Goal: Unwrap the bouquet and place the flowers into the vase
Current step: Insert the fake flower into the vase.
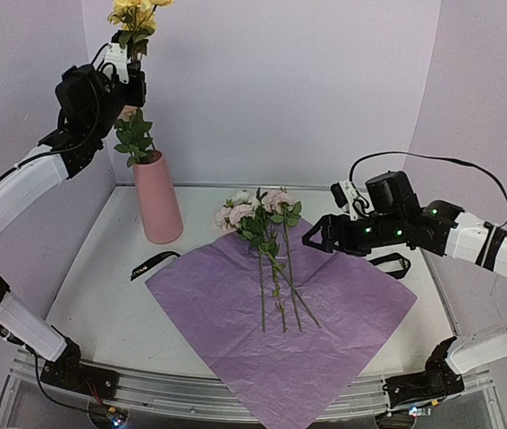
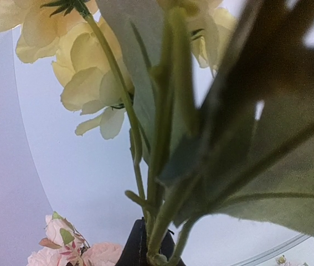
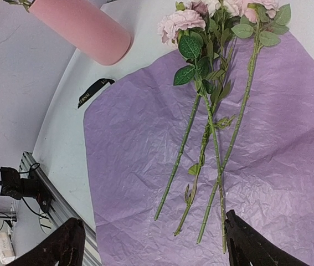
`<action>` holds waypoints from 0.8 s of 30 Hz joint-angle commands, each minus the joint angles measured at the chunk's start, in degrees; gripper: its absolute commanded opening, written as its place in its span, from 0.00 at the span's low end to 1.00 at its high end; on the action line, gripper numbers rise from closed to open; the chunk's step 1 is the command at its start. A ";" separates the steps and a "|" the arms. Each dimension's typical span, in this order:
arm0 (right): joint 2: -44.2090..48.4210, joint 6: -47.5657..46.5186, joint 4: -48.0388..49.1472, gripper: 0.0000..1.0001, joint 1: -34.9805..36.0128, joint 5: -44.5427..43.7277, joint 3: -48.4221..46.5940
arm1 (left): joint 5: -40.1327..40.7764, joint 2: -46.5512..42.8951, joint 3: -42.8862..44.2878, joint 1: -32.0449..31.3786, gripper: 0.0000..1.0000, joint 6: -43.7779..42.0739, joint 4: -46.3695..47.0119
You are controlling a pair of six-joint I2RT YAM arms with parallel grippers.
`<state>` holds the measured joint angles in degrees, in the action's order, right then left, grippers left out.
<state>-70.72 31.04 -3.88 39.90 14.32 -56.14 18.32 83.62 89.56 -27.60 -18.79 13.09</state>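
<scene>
Matte pink conical vase [image 1: 158,198], 10 o'clock. Crinkled lilac paper [image 1: 280,340] under thin-stemmed pink blooms [image 1: 242,212]. Left gripper [image 1: 128,61] raised, pinching yellow blooms [image 1: 137,12]; right gripper [image 1: 314,239] low, spread.

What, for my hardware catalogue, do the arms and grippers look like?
The left arm and right arm have white links and black joints. A black cable loops over the right wrist, dotted with green lights. The left gripper and right gripper are dark.
</scene>
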 commanded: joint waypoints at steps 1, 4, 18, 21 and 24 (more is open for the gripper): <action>-1.34 -1.58 0.20 0.88 0.31 0.23 -3.34 | -1.41 -0.20 0.31 0.49 0.00 -1.33 3.54; -1.76 -1.60 0.19 0.88 0.29 0.46 -3.52 | -1.21 -0.44 -1.40 0.60 0.00 -0.74 3.61; -1.71 -2.06 0.19 0.88 0.27 0.85 -3.05 | 4.28 -1.79 -11.24 1.14 0.00 4.62 4.11; -1.78 -1.97 0.20 0.88 0.27 0.98 -2.92 | 7.06 -1.72 -13.08 1.20 0.01 8.44 4.00; -1.59 -1.95 0.19 0.88 0.27 1.06 -2.84 | 10.01 -2.29 -14.83 1.45 0.10 13.43 4.03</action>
<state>-72.07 29.78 -3.84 39.90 14.49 -57.28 23.20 83.64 76.34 -26.56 -13.09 14.56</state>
